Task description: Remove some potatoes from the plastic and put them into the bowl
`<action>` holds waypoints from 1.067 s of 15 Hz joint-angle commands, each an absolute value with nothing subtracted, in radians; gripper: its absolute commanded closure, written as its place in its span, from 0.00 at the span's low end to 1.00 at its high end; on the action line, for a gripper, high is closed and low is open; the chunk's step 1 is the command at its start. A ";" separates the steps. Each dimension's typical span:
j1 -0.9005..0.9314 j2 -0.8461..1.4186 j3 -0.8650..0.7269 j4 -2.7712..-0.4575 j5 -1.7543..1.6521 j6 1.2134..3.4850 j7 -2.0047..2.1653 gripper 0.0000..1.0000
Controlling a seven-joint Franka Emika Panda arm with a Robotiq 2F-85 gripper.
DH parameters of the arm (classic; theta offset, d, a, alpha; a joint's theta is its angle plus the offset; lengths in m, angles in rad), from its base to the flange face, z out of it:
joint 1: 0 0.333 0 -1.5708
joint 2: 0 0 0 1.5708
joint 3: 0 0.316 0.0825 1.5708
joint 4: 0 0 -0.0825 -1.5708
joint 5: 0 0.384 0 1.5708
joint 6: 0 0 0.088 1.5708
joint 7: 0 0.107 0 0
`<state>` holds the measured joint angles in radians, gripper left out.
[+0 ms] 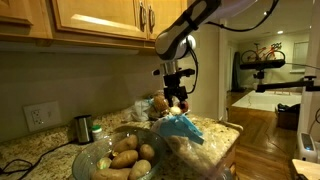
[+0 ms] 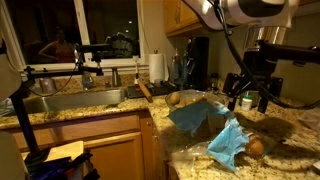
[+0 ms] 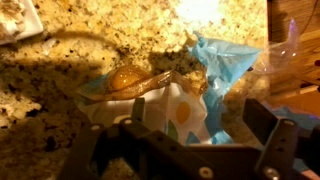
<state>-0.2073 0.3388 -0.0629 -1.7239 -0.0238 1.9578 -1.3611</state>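
End effector [image 3: 178,128] spread wide, empty, hovers above plastic [image 3: 215,70] on table [image 3: 70,50]. One potato [image 3: 135,78] inside plastic: tan, oval, dull under translucent film. Bowl [image 1: 82,158] right beside plastic, clear glass, holds several potatoes [image 1: 125,157].

Risks:
- fingers [image 3: 275,140] catch crinkled film along with potato, drag whole plastic
- slick film, rounded skin: potato slips from pinch
- plastic [image 2: 232,142] looks near table edge in an exterior view; nudged potato may roll off

Table: speckled granite, hard, glossy.
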 commanded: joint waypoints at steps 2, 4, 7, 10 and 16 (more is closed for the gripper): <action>-0.194 0.271 -0.054 -1.774 -0.015 1.907 -1.320 0.00; -0.187 0.265 -0.053 -1.777 -0.017 1.898 -1.307 0.00; -0.180 0.263 -0.049 -1.781 -0.015 1.892 -1.296 0.00; -0.176 0.260 -0.044 -1.790 -0.015 1.891 -1.294 0.00; -0.163 0.221 -0.019 -1.843 0.000 1.829 -1.310 0.00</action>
<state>-0.1786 0.3070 -0.0231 -1.7542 -0.0099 1.8664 -1.3190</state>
